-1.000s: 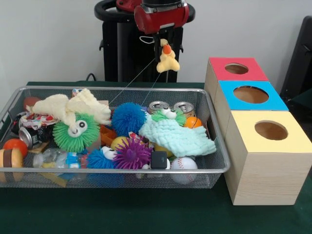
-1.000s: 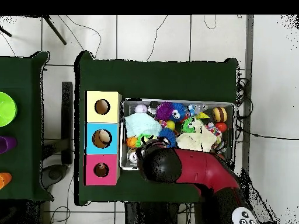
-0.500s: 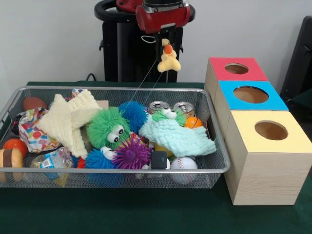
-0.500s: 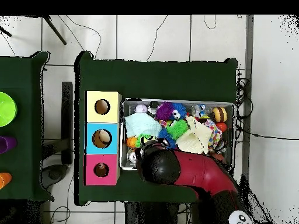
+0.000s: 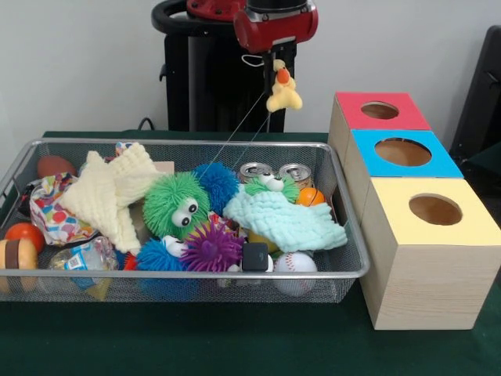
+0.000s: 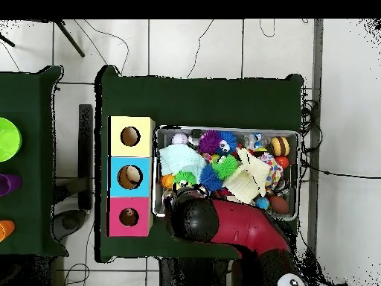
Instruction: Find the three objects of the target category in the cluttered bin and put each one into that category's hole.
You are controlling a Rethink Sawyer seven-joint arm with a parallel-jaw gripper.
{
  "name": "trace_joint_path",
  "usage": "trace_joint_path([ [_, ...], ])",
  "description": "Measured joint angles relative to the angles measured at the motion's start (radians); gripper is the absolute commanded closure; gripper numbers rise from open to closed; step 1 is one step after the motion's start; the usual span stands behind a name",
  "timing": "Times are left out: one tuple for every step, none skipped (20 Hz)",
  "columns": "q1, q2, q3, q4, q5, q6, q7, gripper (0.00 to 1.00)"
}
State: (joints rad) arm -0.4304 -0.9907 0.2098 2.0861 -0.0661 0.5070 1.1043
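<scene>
Wire bin (image 5: 344, 270) left of three-hole box (image 5: 427, 274); duck toy (image 5: 283, 92) hangs above bin's back rim.

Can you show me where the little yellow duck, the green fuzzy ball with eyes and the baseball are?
yellow duck (image 5: 283, 92), front view, its body.
green fuzzy ball (image 5: 175, 205), front view, its middle.
baseball (image 5: 295, 262), front view, its top.

Glossy red arm (image 5: 275, 23) with black joints, on a black pedestal (image 5: 205, 78).
</scene>
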Motion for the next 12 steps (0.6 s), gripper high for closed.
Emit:
trace_joint_path([
  [0.003,0.000,-0.002,0.002,0.002,-0.001,0.000,1.00],
  [0.013,0.000,-0.008,0.007,0.007,-0.006,0.000,1.00],
  [0.018,0.000,-0.012,0.010,0.010,-0.010,0.000,1.00],
  [0.027,0.000,-0.018,0.013,0.015,-0.017,0.000,1.00],
  [0.031,0.000,-0.022,0.014,0.018,-0.020,0.000,1.00],
  [0.040,0.000,-0.029,0.018,0.024,-0.030,0.000,1.00],
  [0.044,0.000,-0.032,0.021,0.027,-0.036,0.000,1.00],
  [0.049,0.000,-0.037,0.025,0.032,-0.044,0.000,1.00],
  [0.051,0.000,-0.040,0.027,0.035,-0.048,0.000,1.00],
  [0.054,0.000,-0.043,0.031,0.039,-0.054,0.000,1.00],
  [0.056,0.000,-0.046,0.035,0.044,-0.060,0.000,1.00],
  [0.059,0.000,-0.053,0.043,0.053,-0.069,0.000,1.00],
])
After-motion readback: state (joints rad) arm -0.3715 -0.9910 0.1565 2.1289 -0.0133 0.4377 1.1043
